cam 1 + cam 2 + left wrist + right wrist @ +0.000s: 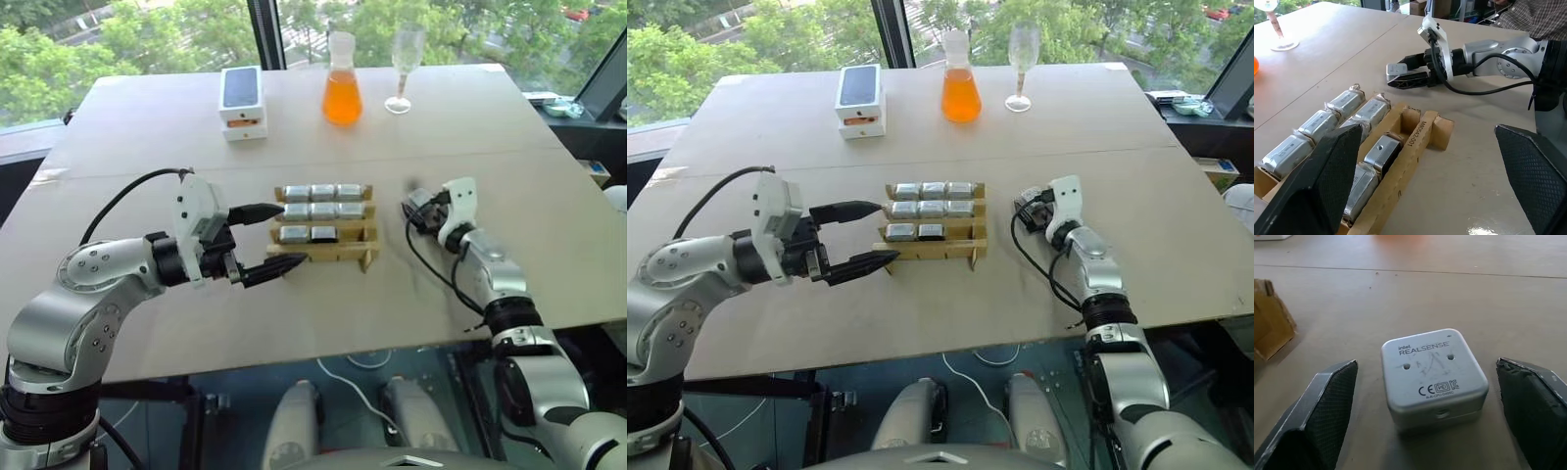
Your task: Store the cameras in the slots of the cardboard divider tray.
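The cardboard divider tray (367, 238) lies mid-table. Its two far rows each hold three silver cameras (322, 192). The near row holds a silver one and a black-faced one (323, 233), with the right slot (1409, 119) empty. One loose silver camera (1432, 377) lies flat on the table to the right of the tray. My right gripper (1427, 363) is open, one finger on each side of that camera with a gap at both sides. My left gripper (292, 235) is open at the tray's left end, holding nothing.
At the far side of the table stand a white phone box (242, 101), a flask of orange liquid (342, 83) and a wine glass (404, 64). A person's checked sleeve (1533, 17) shows beyond the table's right side. Bare tabletop lies in front of the tray.
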`<state>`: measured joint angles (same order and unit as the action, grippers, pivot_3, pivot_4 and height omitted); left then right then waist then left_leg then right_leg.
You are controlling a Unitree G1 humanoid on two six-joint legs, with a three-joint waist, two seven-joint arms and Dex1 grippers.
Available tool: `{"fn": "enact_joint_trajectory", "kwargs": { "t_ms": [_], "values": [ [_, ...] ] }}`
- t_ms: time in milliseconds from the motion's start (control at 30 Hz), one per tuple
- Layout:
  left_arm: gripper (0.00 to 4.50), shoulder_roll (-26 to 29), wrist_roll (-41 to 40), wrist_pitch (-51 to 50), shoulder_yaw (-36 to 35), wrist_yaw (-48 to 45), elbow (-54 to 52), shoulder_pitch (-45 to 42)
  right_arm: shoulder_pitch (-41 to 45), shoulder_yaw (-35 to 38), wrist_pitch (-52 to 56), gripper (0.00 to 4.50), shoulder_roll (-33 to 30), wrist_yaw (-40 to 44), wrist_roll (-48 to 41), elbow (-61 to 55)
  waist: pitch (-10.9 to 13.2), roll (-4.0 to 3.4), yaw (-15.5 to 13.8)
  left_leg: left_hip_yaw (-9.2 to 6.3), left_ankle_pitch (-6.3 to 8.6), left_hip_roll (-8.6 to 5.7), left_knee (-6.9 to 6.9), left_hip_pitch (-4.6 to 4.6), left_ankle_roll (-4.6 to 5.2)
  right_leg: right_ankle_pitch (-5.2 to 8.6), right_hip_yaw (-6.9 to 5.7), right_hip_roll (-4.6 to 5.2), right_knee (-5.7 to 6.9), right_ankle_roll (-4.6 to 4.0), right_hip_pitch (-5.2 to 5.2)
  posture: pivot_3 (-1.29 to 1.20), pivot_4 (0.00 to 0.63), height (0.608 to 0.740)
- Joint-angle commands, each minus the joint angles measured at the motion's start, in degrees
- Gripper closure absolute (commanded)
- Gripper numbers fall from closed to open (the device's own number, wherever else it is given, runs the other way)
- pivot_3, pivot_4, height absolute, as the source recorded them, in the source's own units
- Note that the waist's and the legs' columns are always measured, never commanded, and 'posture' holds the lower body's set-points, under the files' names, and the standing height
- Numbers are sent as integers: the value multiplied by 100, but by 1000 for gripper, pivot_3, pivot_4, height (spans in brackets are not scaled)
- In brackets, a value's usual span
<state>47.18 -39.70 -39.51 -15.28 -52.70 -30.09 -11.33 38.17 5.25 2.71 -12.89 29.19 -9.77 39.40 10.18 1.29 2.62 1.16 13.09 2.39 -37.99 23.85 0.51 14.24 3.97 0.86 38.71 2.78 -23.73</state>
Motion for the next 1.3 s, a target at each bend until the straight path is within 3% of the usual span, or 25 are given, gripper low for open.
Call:
{"fn": "enact_joint_trajectory", "kwargs": {
  "t_ms": [33,133,167,400,500,700,1000,1300],
  "values": [
    [0,64,-55,115,-73,11,-85,1,71,30,-287,1053,-87,159,-11,83,0,0,-3,0,0,0,0,0,0,0,0,0,0,0,0,0,150,740],
    [0,72,-61,99,-52,-2,-48,-7,-41,-20,-403,2394,-133,285,30,-58,0,0,-5,0,0,0,0,0,0,0,0,0,0,0,0,0,150,740],
    [0,77,-73,80,-42,-13,-31,-12,-78,-24,-383,2578,-143,308,20,-134,0,0,-6,0,0,0,0,0,0,0,0,0,0,0,0,0,150,740],
    [0,303,-326,-385,216,-332,675,-537,-348,-473,-1442,2574,-811,1093,410,-1145,9,-6,-14,2,0,-3,3,3,0,0,-1,2,-9,3,-1,0,150,740],
    [0,311,-345,-501,449,-603,1301,-1098,-272,-962,-2803,2574,-1354,1401,1117,-1209,9,-7,-10,2,0,-3,2,3,0,0,-1,1,-8,4,-1,0,150,740],
    [0,272,220,-486,1653,-1753,2985,-2910,301,-1572,-5122,2574,-2004,765,2570,-1160,13,-1,-5,3,0,-3,1,2,0,7,-2,-2,-9,16,-2,0,150,740],
    [0,-421,1198,292,2709,-2934,4693,-4538,894,-2067,-6222,2574,-1917,124,3756,-1745,15,0,-27,3,0,-4,6,23,-1,0,1,-4,-14,3,-19,0,150,740],
    [0,-699,1643,503,3015,-3739,5109,-4958,1014,-2443,-6120,2574,-1746,43,3857,-1960,15,0,-23,-1,0,-6,5,34,-1,1,-3,0,-18,3,-23,0,150,740]
  ]
}}
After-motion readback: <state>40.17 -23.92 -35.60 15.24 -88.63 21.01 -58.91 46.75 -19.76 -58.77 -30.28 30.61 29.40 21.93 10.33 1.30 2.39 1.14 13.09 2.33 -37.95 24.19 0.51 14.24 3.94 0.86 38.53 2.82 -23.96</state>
